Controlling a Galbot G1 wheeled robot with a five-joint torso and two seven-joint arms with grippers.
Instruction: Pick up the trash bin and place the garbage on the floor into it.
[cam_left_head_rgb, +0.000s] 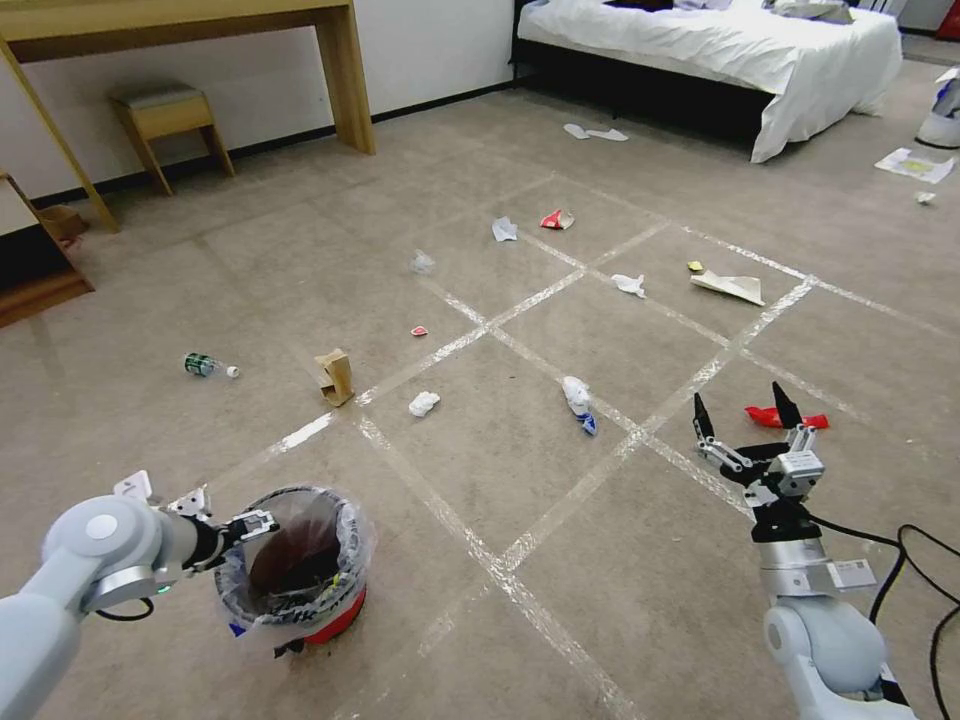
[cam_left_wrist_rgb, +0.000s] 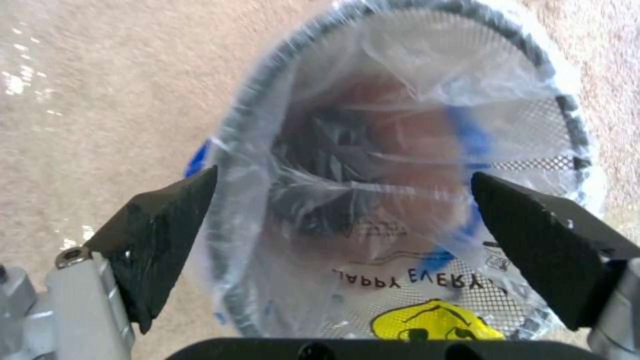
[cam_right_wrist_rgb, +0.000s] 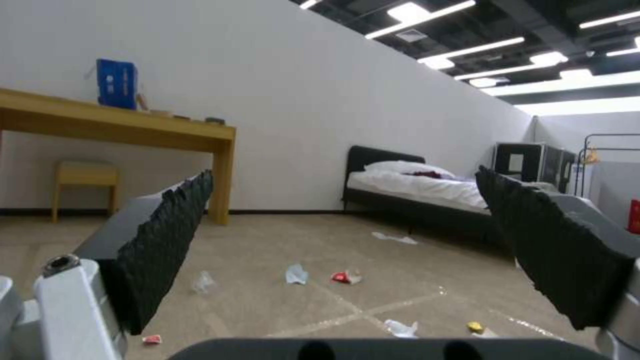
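The trash bin (cam_left_head_rgb: 295, 565), red at its base and lined with a crinkly clear bag, stands on the floor (cam_left_head_rgb: 620, 560) at the near left. My left gripper (cam_left_head_rgb: 255, 525) hovers at its left rim; in the left wrist view this gripper (cam_left_wrist_rgb: 343, 220) is open, its fingers (cam_left_wrist_rgb: 167, 240) spread on either side of the bin (cam_left_wrist_rgb: 413, 130). My right gripper (cam_left_head_rgb: 745, 410) stands open and empty, pointing forward above a red wrapper (cam_left_head_rgb: 785, 417). Garbage lies scattered: a small bottle (cam_left_head_rgb: 210, 366), a brown paper bag (cam_left_head_rgb: 335, 377), a white tissue (cam_left_head_rgb: 424, 403), a white-blue wrapper (cam_left_head_rgb: 578, 400) and a red-and-white cup (cam_left_head_rgb: 556, 219).
A wooden desk (cam_left_head_rgb: 340, 60) and stool (cam_left_head_rgb: 165, 115) stand at the back left. A bed (cam_left_head_rgb: 720, 50) is at the back right, with a white bin (cam_left_head_rgb: 940, 115) at the right edge. A black cable (cam_left_head_rgb: 900, 560) trails beside my right arm.
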